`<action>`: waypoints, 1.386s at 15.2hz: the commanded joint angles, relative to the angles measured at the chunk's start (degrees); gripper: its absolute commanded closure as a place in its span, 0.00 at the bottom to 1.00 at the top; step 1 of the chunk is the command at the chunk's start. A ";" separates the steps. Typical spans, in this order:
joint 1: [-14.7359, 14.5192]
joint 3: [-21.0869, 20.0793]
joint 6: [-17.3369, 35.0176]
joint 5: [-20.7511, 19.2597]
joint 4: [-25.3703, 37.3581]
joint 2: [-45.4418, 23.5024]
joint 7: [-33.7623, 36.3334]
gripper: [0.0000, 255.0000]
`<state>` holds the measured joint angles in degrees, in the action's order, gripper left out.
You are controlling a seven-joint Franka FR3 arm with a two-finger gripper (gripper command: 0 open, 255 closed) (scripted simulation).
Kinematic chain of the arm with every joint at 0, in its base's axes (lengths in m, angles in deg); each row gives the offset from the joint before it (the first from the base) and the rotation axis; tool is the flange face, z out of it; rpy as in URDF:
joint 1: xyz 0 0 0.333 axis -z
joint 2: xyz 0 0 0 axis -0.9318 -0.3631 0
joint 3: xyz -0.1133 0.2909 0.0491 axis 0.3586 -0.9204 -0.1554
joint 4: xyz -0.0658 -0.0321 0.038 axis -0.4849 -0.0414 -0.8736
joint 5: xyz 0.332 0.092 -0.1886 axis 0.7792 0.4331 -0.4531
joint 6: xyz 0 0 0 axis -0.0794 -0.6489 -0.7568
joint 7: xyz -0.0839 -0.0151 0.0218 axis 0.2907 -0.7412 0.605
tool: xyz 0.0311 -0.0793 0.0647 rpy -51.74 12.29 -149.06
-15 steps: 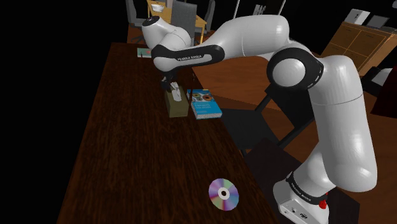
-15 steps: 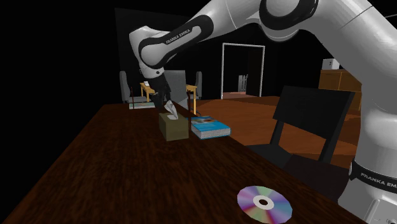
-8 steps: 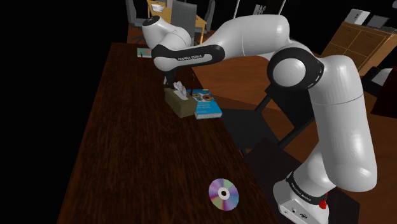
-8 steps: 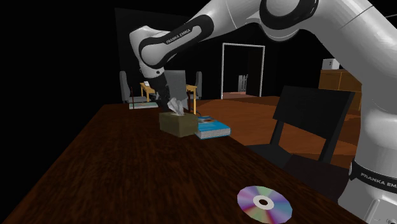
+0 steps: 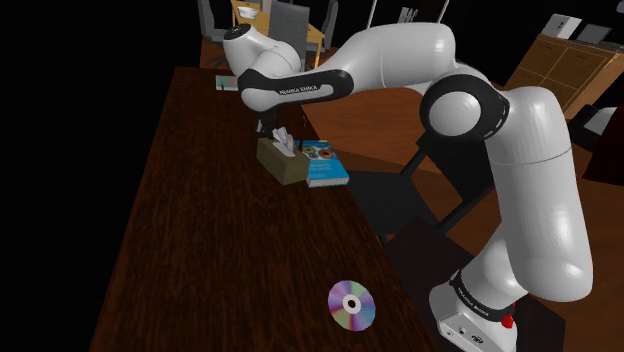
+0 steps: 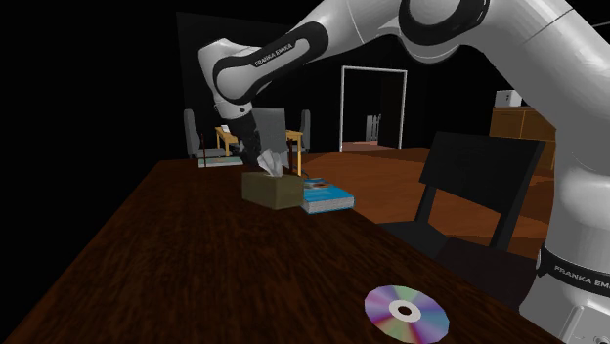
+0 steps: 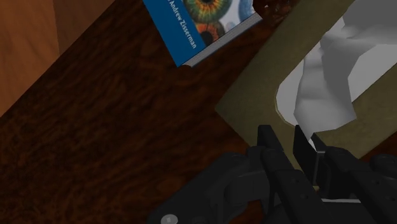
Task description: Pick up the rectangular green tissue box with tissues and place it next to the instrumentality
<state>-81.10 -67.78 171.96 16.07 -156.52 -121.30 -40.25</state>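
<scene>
The olive-green tissue box [image 5: 280, 161] [image 6: 272, 192] [image 7: 251, 89] sits on the dark wooden table [image 5: 200, 250], turned at an angle, with white tissue [image 7: 324, 83] sticking out of its top. My black gripper [image 5: 272, 131] [image 6: 261, 147] [image 7: 289, 149] comes down onto the box from above. Its fingers are pinched nearly together on the box's top beside the lower tip of the tissue. A shiny disc [image 5: 352, 303] [image 6: 406, 313] lies near the table's close end, well away from the box.
A blue book [image 5: 326, 166] [image 6: 324, 198] [image 7: 197, 22] lies against the box by the table edge. A flat light item [image 5: 226, 83] [image 6: 217, 161] rests at the table's far end. A black chair [image 6: 471, 200] stands beside the table, and furniture stands beyond.
The fingers went from open around the tissue to shut. As they closed, the box swung round from lengthwise along the table to an angle beside the book. It has since stayed still.
</scene>
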 commanded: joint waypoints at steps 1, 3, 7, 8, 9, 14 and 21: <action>-0.03 -0.01 -0.91 0.11 0.69 0.23 -0.39 1.00; -0.10 -0.05 -2.12 0.25 1.71 0.52 -0.90 1.00; -0.28 -0.09 -4.63 0.50 4.00 0.95 -1.93 1.00; -0.33 -0.09 -5.28 0.56 4.64 1.01 -2.20 1.00; -0.39 -0.10 -5.95 0.61 5.30 1.06 -2.47 1.00; -0.95 -0.40 -7.73 0.81 4.45 3.48 -2.33 1.00; -3.85 -2.73 -6.74 1.63 -12.25 16.66 4.34 1.00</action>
<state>-84.60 -70.12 165.24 17.47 -165.88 -107.16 -36.84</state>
